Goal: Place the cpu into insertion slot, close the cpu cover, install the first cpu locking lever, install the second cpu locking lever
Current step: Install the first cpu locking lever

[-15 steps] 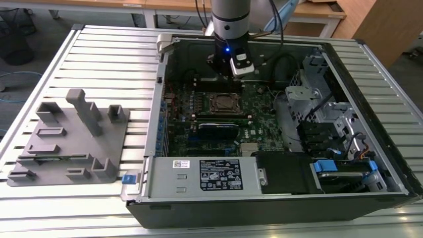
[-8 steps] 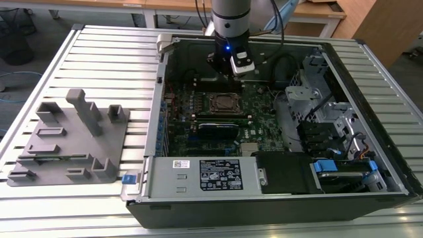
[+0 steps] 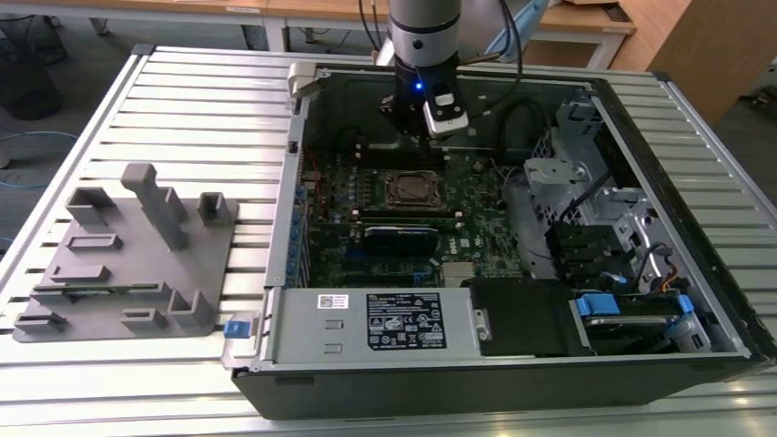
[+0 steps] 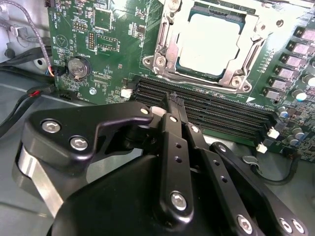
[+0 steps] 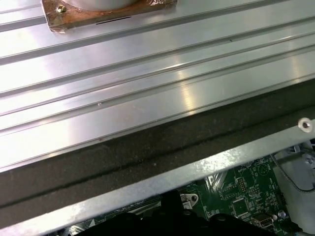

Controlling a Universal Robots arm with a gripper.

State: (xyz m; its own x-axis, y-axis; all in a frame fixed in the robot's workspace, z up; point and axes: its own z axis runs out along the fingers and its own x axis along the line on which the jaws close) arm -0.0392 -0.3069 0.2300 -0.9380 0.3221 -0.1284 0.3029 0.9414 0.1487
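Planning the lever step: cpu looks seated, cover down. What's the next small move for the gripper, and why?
Probably ease the gripper toward the cpu cover. In the second wrist view the cpu lies under the cover, which sits flat around it. The gripper is shut, empty, and apart from it, over the long black slots. I cannot tell how the levers stand.

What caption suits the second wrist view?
Black pincer poised near the cpu, seated under its cpu cover.

cpu (image 4: 210, 43) in insertion slot (image 4: 248, 59), cpu cover (image 4: 167, 46) around it, card slots (image 4: 206, 110) beside
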